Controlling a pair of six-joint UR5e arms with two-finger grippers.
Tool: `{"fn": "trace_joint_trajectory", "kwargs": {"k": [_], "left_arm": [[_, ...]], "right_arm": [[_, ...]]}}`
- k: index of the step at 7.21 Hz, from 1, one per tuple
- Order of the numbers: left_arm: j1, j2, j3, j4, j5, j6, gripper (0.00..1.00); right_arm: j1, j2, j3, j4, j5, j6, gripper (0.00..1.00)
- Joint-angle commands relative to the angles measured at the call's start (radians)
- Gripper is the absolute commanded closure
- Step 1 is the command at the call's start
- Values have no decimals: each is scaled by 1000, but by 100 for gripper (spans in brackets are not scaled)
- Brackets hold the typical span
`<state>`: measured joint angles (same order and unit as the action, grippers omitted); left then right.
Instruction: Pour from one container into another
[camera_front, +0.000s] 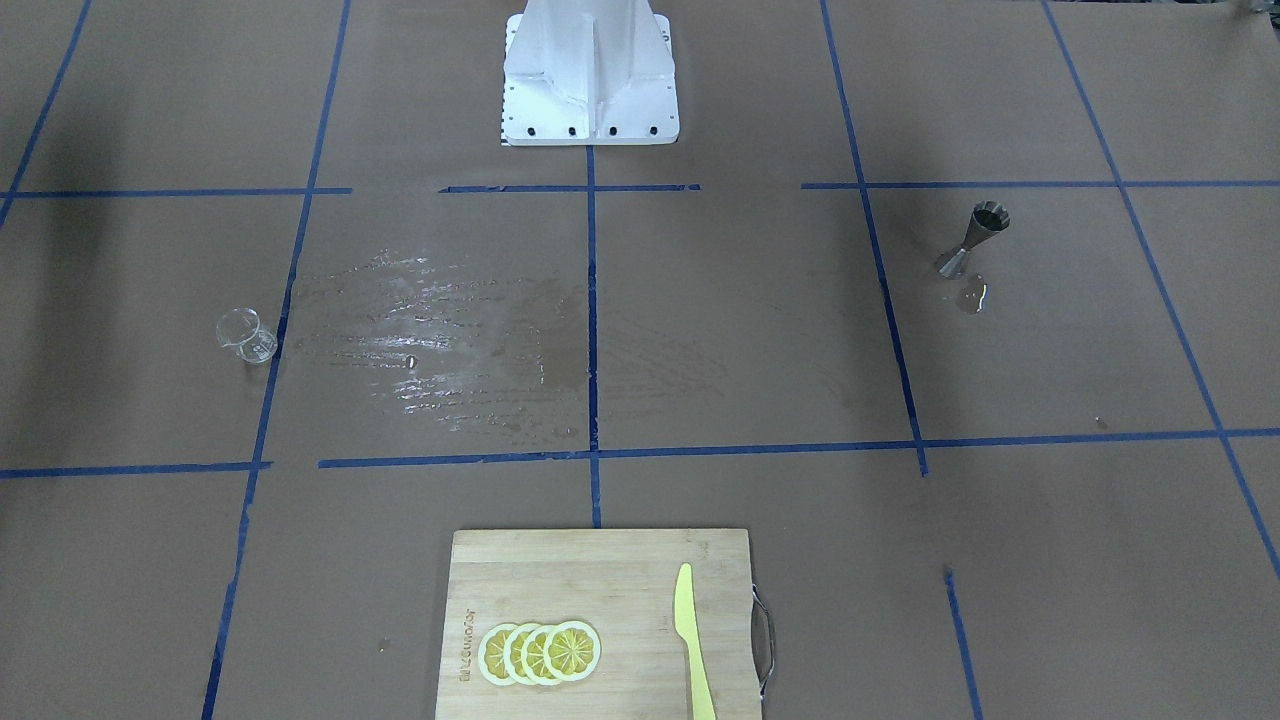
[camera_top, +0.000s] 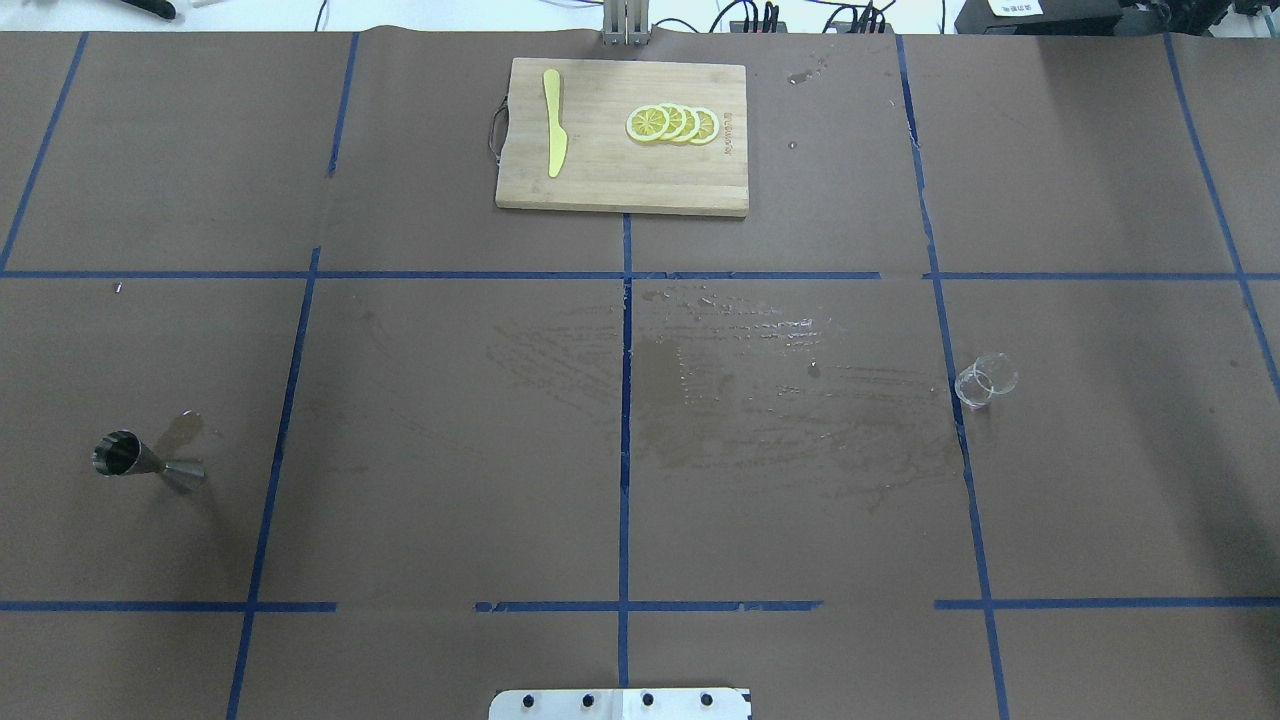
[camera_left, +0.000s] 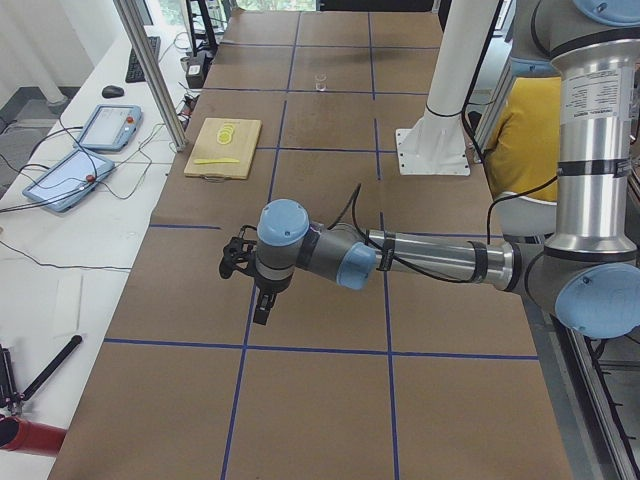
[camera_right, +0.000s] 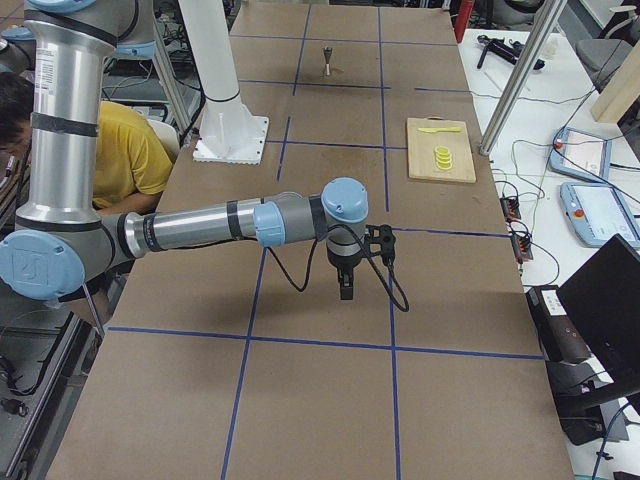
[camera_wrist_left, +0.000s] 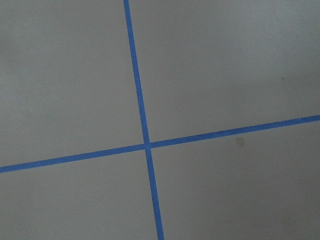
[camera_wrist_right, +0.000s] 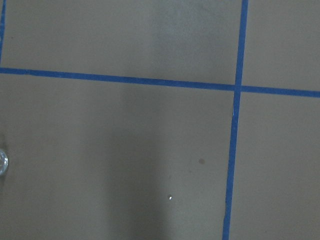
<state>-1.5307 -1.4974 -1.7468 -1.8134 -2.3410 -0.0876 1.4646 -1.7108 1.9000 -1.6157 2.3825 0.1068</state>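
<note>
The clear glass cup (camera_top: 985, 380) stands upright on the brown table on the robot's right, also seen in the front view (camera_front: 247, 336) and far off in the left-side view (camera_left: 321, 82). The silvery jigger (camera_top: 147, 458) stands upright on the robot's left (camera_front: 972, 240), small and distant in the right-side view (camera_right: 327, 60). My left gripper (camera_left: 262, 308) hangs over the table, pointing down, seen only from the side. My right gripper (camera_right: 346, 288) also hangs pointing down. I cannot tell whether either is open or shut. Neither wrist view shows fingers.
A wet smear (camera_top: 760, 400) covers the table's middle and a small puddle (camera_front: 971, 294) lies beside the jigger. A wooden cutting board (camera_top: 600, 180) with lemon slices (camera_top: 672, 124) and a yellow knife (camera_top: 554, 125) lies at the far edge. Blue tape lines grid the table.
</note>
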Motion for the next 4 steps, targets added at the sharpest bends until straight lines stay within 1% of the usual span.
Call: {"fn": "trace_joint_trajectory", "kwargs": {"k": [1,2,3,4], "left_arm": [[-23,-1,-45,150,0,72,0],[-57,11,-51,167,0,84,0],[-80,17,-86,242,0,91,0],[-83,38,-91,259,3,95,0]], "right_arm": [[-6,37,2,-163,12,-91,0],[-1,40,10,-173,12,-91,0],[-1,40,7,-162,12,-91,0],[-1,31,11,-161,11,-91,0]]}}
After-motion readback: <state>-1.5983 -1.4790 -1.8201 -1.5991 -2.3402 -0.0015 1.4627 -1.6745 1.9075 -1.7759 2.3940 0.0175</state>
